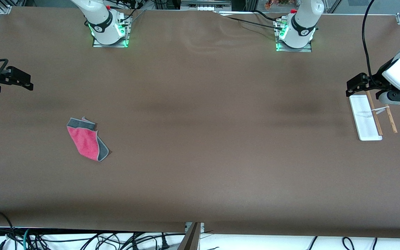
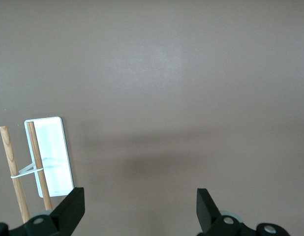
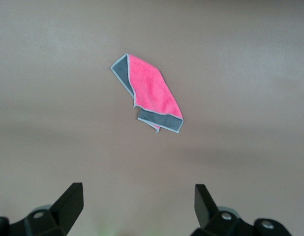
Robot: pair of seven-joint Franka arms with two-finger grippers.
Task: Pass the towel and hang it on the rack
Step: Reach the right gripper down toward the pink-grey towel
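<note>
table (image 1: 200, 166): you're looking at one wide brown surface carrying everything; taking the towel as the landmark.
rack (image 1: 365, 118): sitting well apart from the towel, at the left arm's end of the table. White base is lying flat, its two brown rods running alongside the base. That gap is likely why you're needing a pass between arms; one arm probably isn't covering both ends.
towel (image 1: 88, 139): lying crumpled on the table at the right arm's end, pink face mostly up, grey folded over at two corners. Nothing is touching it.
right gripper (image 1: 19, 80): hovering over bare table near the towel, toward the robot bases from it. Fingers (image 3: 68, 204) are standing fully apart, gripping nothing. The wrist camera is framing the towel, so you're looking set for the pick.
left gripper (image 1: 357, 84): hovering over the rack's base-side end, well apart from the towel. Fingers (image 2: 71, 209) are spread wide, holding nothing. It's waiting, likely parked by the rack for receiving and hanging.
progress: nothing is picked yet.
</note>
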